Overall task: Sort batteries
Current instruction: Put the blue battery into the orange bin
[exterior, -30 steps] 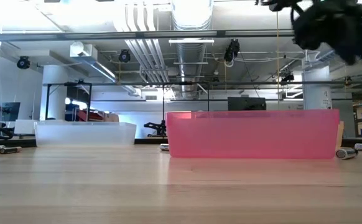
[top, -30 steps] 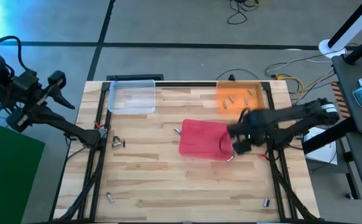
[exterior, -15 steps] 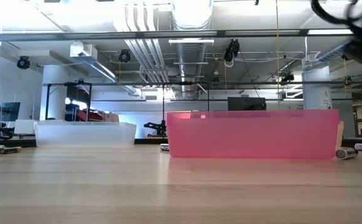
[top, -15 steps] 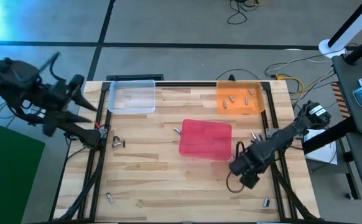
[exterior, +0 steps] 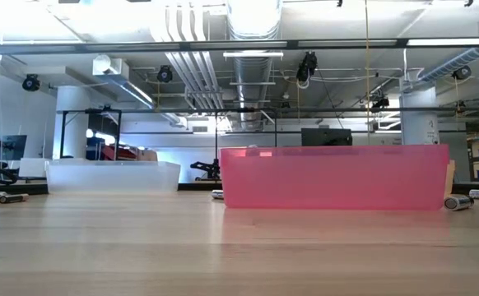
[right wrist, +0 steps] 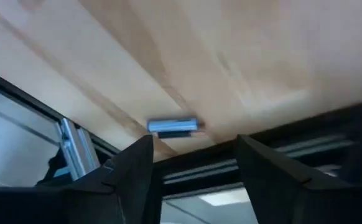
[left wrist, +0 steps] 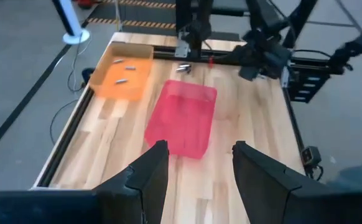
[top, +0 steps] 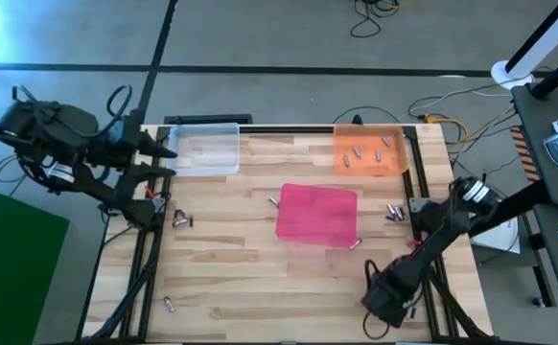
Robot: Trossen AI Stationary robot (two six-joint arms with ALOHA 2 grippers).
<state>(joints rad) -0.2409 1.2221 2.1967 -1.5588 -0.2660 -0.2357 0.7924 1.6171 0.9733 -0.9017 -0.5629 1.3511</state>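
Right gripper (top: 386,297) released, near table's (top: 260,287) front-right corner, probably above lone battery (right wrist: 173,127). Left gripper (top: 161,153) released, beside clear tray (top: 203,149).

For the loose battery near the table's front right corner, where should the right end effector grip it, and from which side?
Probably around the middle of the battery, coming straight down from above. It lies flat on the table, close to the dark frame rail at the edge, so a sideways approach looks cramped. The right end effector is open above it; its fingers should straddle the barrel across its short width.
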